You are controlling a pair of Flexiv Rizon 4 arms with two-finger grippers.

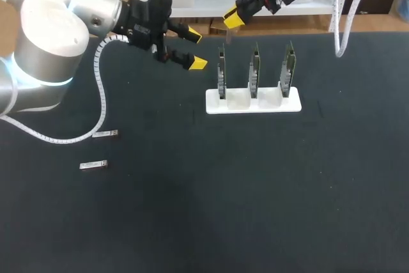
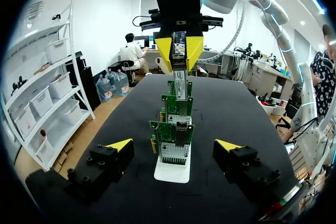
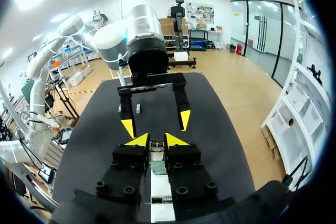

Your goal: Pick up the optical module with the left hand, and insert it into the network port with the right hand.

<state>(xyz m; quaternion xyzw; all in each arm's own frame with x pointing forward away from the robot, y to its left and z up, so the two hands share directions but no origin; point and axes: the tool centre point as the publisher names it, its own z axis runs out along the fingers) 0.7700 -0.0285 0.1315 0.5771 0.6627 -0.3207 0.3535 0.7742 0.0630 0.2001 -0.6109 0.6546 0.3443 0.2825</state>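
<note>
Dark desk (image 1: 192, 222). Toward its left side a far loose module (image 1: 105, 133) and a near loose module (image 1: 93, 165) lie flat, long axes running left-right. The left jaws hang spread and empty, left of a white rack (image 1: 252, 105) holding three upright green cards (image 1: 254, 68). Above the rack's left end, the right jaws pinch an optical module (image 2: 180, 83), long axis upright.
</note>
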